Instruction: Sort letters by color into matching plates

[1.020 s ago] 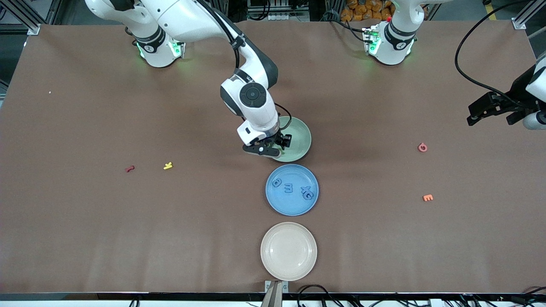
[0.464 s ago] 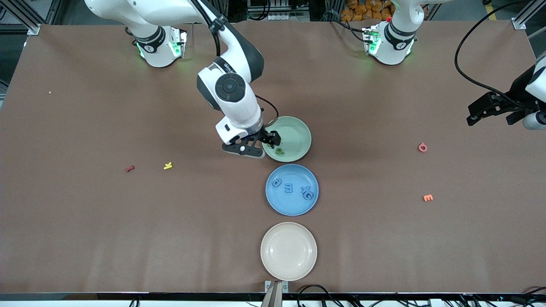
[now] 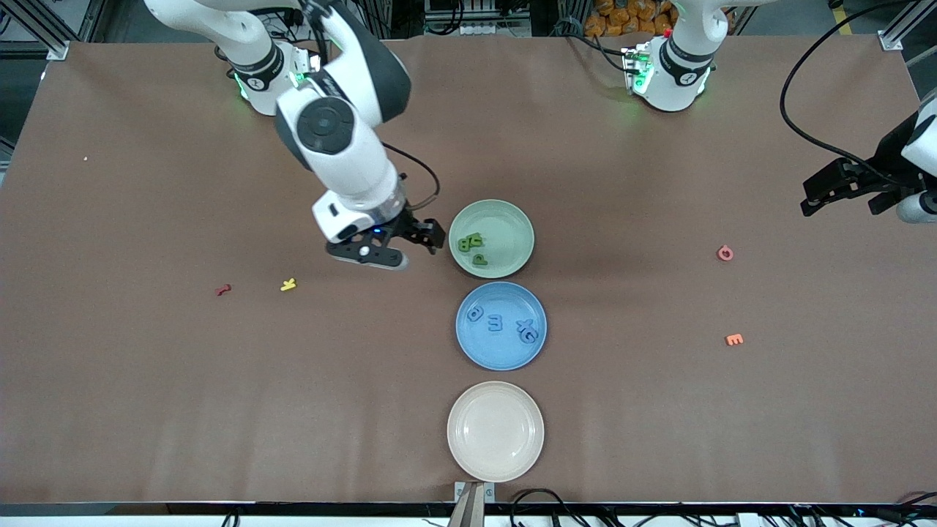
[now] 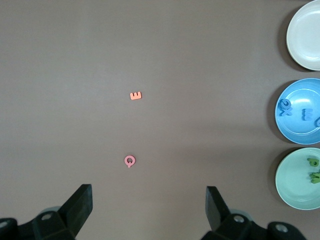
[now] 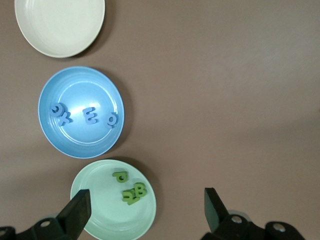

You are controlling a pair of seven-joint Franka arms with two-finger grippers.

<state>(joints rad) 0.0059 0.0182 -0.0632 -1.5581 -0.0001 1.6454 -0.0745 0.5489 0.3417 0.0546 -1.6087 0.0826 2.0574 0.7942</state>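
Mid-desk: right pincer [image 3: 413, 241] wide, empty, beside pale mint green round plate [image 3: 512, 219]; left pincer [image 3: 842, 192] wide, waiting at desk edge. Risk: green letters [image 3: 472, 245] miscounted; they overlap.

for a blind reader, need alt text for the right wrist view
Three round plates lie in a row on a brown table: a cream plate with nothing in it, a blue plate holding blue letters, and a mint green plate holding green letters. The right tool hangs open beside the green plate.
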